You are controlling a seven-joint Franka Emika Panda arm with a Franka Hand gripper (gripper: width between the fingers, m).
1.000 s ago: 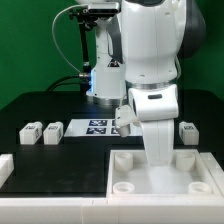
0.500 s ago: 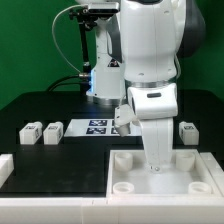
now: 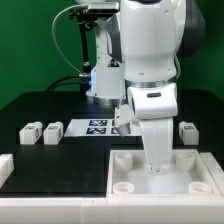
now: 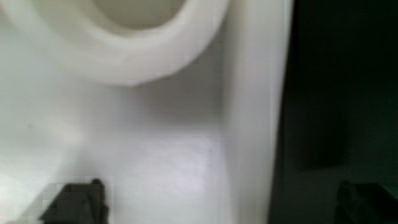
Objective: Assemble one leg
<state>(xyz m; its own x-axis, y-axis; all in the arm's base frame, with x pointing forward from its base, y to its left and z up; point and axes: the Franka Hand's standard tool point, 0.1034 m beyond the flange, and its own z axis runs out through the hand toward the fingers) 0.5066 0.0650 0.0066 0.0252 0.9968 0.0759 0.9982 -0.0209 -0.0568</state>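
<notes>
We see gripper [image 4: 217, 203] low in the tray [image 3: 150, 196], jaws wide apart, holding nothing. One leg [image 3: 187, 130] sits on table [image 3: 70, 150] at ext view's right, two more at its left, all untouched. Risk, we think: fingers [image 4: 71, 200] catch tray rim on exit, shifting tray off pose.

Black table [image 3: 40, 105]: legs [image 3: 30, 132], marker board [image 3: 100, 126], tray part [image 3: 160, 192].

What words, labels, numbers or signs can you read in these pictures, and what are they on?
None: no readable words, brands or numbers in either view.
Marker board: black-and-white square tags, patterns only, no letters.
Three loose legs: faces too small to read.
Wrist view: blurred, no text.
</notes>
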